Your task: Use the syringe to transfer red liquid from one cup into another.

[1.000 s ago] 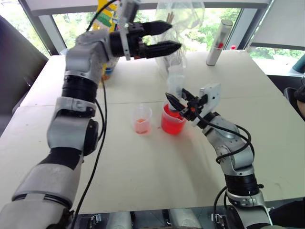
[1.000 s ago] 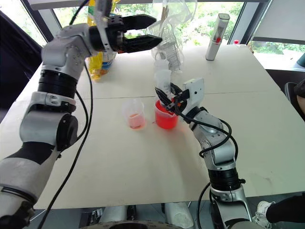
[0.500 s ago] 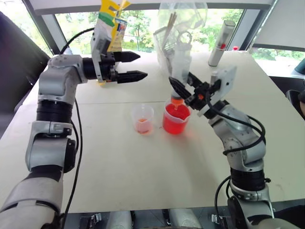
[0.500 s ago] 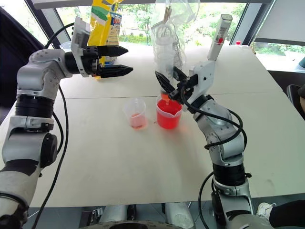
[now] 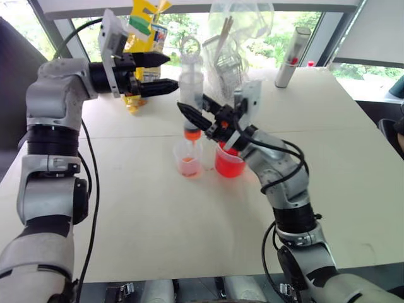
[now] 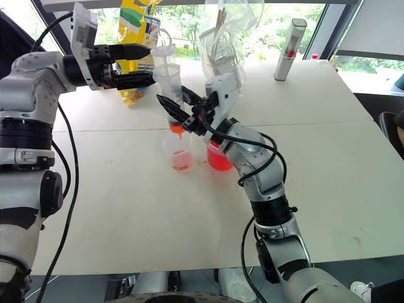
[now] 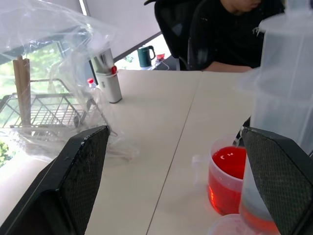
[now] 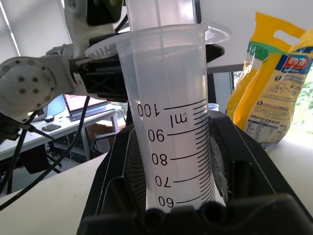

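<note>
Left eye view: syringe (image 5: 190, 88) above small cup (image 5: 189, 158).

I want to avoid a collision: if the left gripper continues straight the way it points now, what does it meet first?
Probably the syringe, upright in the right gripper; the open left gripper points toward its barrel, though depth is uncertain.

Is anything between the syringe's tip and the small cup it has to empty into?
Nothing visible: the syringe, clamped in the right gripper, hangs tip-down right over the small cup.
</note>
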`<state>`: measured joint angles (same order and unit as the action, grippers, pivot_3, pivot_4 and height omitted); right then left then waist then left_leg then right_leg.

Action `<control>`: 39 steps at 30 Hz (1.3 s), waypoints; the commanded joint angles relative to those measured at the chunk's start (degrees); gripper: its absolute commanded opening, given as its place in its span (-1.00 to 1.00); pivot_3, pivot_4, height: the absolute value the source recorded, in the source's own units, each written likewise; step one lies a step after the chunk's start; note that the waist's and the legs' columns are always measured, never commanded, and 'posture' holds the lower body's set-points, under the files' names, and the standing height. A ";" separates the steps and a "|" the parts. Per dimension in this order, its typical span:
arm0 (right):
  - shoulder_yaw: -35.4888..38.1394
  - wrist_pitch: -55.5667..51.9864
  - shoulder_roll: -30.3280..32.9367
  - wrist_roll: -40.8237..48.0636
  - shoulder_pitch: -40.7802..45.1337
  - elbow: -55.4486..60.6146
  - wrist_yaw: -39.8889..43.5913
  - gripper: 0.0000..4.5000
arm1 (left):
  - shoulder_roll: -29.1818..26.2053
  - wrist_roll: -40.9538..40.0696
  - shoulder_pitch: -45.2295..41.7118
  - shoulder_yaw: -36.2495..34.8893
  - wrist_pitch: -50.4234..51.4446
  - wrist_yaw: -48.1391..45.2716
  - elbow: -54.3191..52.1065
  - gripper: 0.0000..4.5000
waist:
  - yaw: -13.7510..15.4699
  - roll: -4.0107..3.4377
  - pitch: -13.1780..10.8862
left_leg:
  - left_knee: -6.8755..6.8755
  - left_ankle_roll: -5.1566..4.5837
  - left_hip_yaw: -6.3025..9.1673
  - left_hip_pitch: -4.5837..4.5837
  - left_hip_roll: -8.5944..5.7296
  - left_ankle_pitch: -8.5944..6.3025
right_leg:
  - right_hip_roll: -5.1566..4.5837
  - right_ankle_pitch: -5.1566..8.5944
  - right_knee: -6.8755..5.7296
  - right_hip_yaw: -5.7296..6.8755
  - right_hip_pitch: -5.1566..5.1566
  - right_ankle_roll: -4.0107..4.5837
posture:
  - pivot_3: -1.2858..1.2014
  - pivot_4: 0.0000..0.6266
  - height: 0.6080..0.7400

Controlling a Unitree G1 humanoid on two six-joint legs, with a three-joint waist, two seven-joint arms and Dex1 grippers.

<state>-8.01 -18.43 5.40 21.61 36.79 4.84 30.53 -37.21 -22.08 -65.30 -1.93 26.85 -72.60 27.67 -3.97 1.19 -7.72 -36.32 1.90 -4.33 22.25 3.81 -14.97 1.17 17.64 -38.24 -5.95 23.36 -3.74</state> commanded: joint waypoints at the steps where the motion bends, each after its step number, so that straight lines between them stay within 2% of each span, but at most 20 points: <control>1: -0.13 4.75 -1.24 -1.47 0.41 -2.58 0.90 -0.38 | -1.70 -3.16 -0.32 -2.15 3.11 -1.26 -5.31 0.96 | -0.01 0.00 0.00 | 0.01 0.00 0.00 0.00 0.00 0.00 | 0.00 0.00 0.00 0.00 0.01 0.00 | 0.03 -0.52 0.98; 8: -0.15 7.03 -1.52 -2.79 -1.18 -4.94 1.44 -0.38 | -3.52 -7.58 -1.22 -4.48 8.80 -2.95 -6.87 0.96 | -0.02 0.00 0.00 | 0.01 0.05 0.03 0.00 0.02 0.03 | -0.01 0.00 -0.04 0.03 0.01 0.00 | 0.03 -0.52 0.98; 14: -0.42 7.54 -1.71 -3.65 -2.24 -5.68 1.72 -0.38 | -3.74 -9.41 -2.13 -4.63 9.67 -5.14 -7.00 0.96 | -0.06 0.00 0.00 | 0.02 0.05 0.04 -0.02 0.02 0.03 | 0.01 0.00 -0.06 0.04 0.02 0.00 | 0.03 -0.52 0.98; 27: -0.66 7.77 -1.98 -4.79 -2.23 -6.42 1.92 -0.38 | 3.27 -3.70 -2.34 0.68 4.25 -0.96 -4.15 0.96 | -0.09 0.01 0.00 | 0.01 0.06 0.02 -0.02 0.01 0.04 | 0.00 0.00 -0.06 0.01 0.01 0.00 | 0.03 -0.52 0.98; 30: -0.70 7.57 -2.06 -4.95 -2.28 -6.17 1.79 -0.38 | 4.32 -2.75 -2.30 1.22 3.54 -0.39 -3.02 0.60 | -0.12 0.00 0.00 | 0.03 0.06 0.02 -0.03 0.02 0.04 | 0.03 0.00 -0.07 -0.02 0.04 0.00 | 0.03 -0.52 0.98; 35: -0.86 7.29 -2.16 -5.22 -2.53 -5.78 1.70 -0.38 | 4.66 -2.75 -2.33 0.85 3.73 -0.48 -2.75 -0.61 | -0.02 0.00 0.00 | 0.04 0.07 0.02 -0.03 0.02 0.04 | 0.03 0.00 -0.07 -0.02 0.04 0.00 | 0.03 -0.52 0.98; 37: -0.94 7.20 -2.17 -5.24 -2.59 -5.65 1.63 -0.38 | 4.55 -2.79 -2.21 0.85 3.92 -0.76 -2.95 -0.99 | 0.01 0.00 0.00 | 0.03 0.07 0.01 -0.03 0.01 0.04 | 0.01 0.00 -0.07 -0.02 0.04 0.00 | 0.03 -0.52 0.98; 39: -0.95 7.17 -2.24 -5.31 -2.62 -5.51 1.60 -0.38 | 4.17 -3.06 -1.75 1.15 4.37 -1.49 -3.76 -0.99 | -0.01 0.00 0.00 | 0.03 0.07 0.01 -0.02 0.01 0.04 | 0.00 0.00 -0.06 -0.02 0.03 0.00 | 0.03 -0.52 0.98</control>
<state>-8.59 -12.11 3.87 15.90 33.59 -2.78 31.48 -31.97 -25.32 -66.31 0.17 31.64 -74.49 25.26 -3.99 1.19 -7.72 -36.29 1.97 -4.32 22.22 3.81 -14.93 1.17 17.64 -38.31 -5.97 23.39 -3.74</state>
